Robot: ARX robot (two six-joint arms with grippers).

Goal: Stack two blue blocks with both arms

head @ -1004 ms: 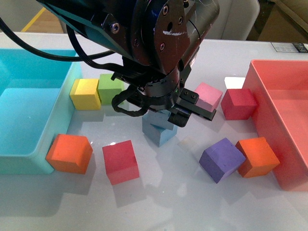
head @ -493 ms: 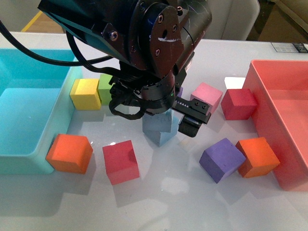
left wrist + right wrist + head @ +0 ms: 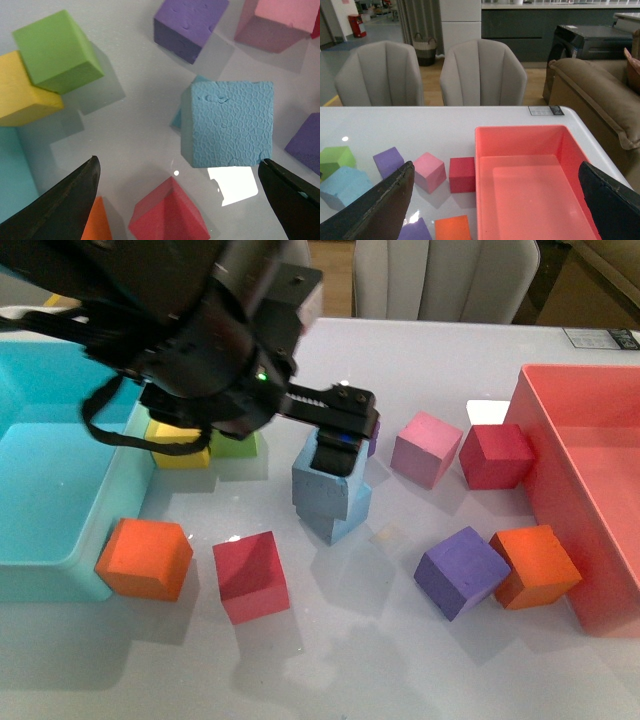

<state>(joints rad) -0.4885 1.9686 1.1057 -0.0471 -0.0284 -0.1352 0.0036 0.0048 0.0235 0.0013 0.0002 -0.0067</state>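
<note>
Near the middle of the front view, on the white table [image 3: 420,660]: upper blue block [image 3: 322,485] stacked on the lower blue block [image 3: 340,520], turned a little so the lower one's corner pokes out at lower right. In the left wrist view the same pair from above: top cube's pitted face at centre right, a sliver of the lower cube showing at its left edge.

Upper left of the front view filled by the black left arm, its left hand [image 3: 335,435] reaching right, one dark finger hanging over the top right of the upper blue block; touching or just clear, cannot tell. In the left wrist view, fingers [image 3: 65,200] spread wide at the lower corners, nothing clamped between, blue stack at the right side of the gap but above it in the frame.

Right hand [image 3: 495,210] seen only in its own wrist view: two dark fingers far apart at the lower corners, empty, high over the table, facing the pink bin [image 3: 530,180] and grey chairs [image 3: 482,72].

Far left of the front view: turquoise bin [image 3: 50,480]. Beside its wall, yellow cube [image 3: 180,455] and green cube [image 3: 235,445] touching. Lower left: orange cube [image 3: 143,558] and red cube [image 3: 250,575]. Right of the stack: pink cube [image 3: 427,448], dark red cube [image 3: 495,455], then purple cube [image 3: 460,572] touching another orange cube [image 3: 535,565].
</note>
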